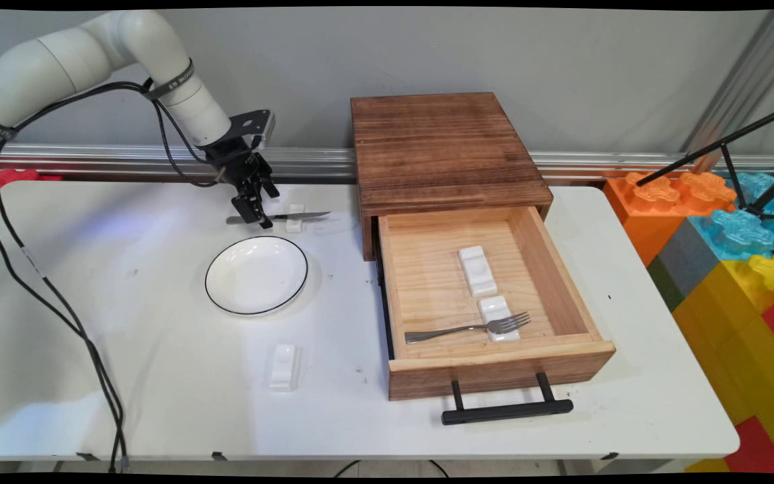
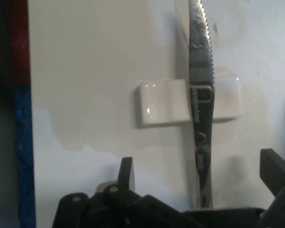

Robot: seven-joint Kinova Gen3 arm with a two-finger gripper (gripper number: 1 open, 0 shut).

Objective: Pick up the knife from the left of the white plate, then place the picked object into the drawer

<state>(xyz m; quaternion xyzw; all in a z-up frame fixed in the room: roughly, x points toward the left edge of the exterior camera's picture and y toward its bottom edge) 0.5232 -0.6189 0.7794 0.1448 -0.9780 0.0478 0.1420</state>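
The knife's (image 1: pixel 278 217) handle end is partly hidden behind the black jaws (image 1: pixel 257 218) in the main view, and in the hand view its blade tip is cut off at the top edge. The jaws stand released, one finger on either side of the handle, neither visibly pressing it. The knife lies near the counter's (image 1: pixel 125 376) far edge with its long axis along that edge, its serrated steel blade pointing toward the wooden drawer box (image 1: pixel 441 151) and its handle toward the arm's side. Its middle rests across a small glossy white ceramic rest (image 1: pixel 295 218), a low block with a shallow saddle. Just nearer the camera sits a round white plate (image 1: pixel 256 275) with a thin dark rim. A second white rest (image 1: pixel 283 366) lies toward the counter's near edge. The open drawer (image 1: pixel 420 289) of pale grained wood holds two more rests (image 1: pixel 477 270) and a metal fork (image 1: pixel 467 328), tines on the nearer one.
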